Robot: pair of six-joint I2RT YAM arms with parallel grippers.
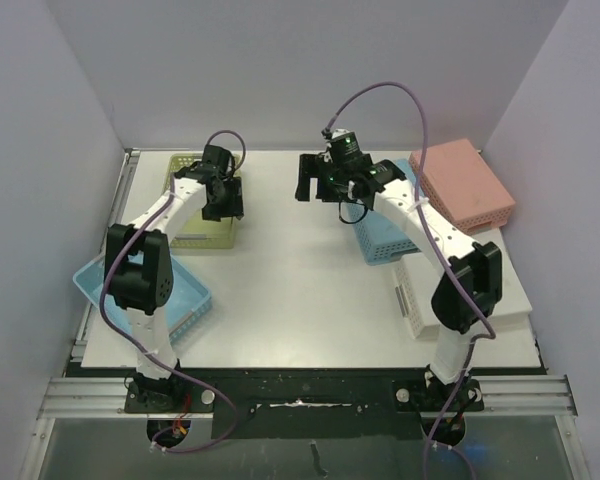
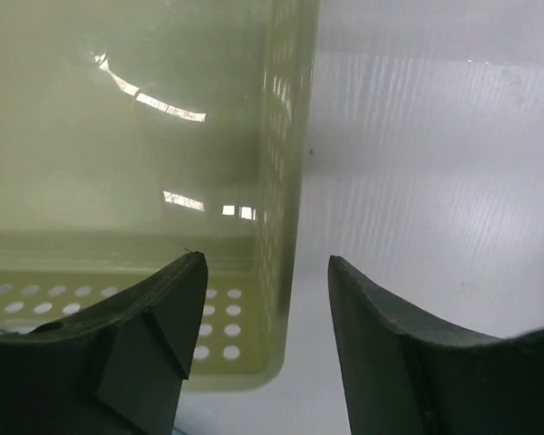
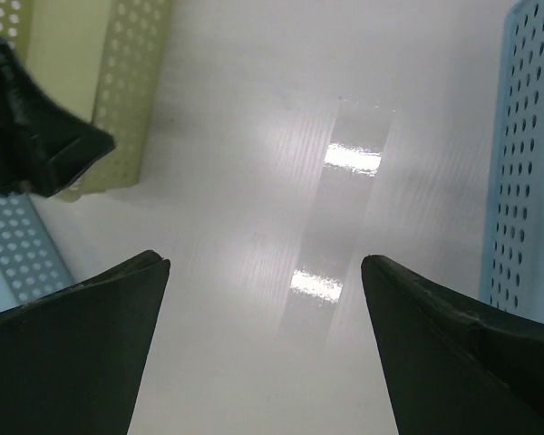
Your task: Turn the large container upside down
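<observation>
A yellow-green perforated basket stands open side up at the back left of the table. My left gripper is open and hovers over its right wall. In the left wrist view the gripper has one finger over the basket's inside and the other over the table outside, not touching the wall. My right gripper is open and empty above the bare table at the back middle. In the right wrist view the gripper looks down on the table, with the yellow-green basket and my left gripper's finger at the upper left.
A light blue basket lies at the front left beside the left arm. Another blue basket sits under the right arm and shows in the right wrist view. A pink basket lies bottom up at the back right. A white basket is at the right.
</observation>
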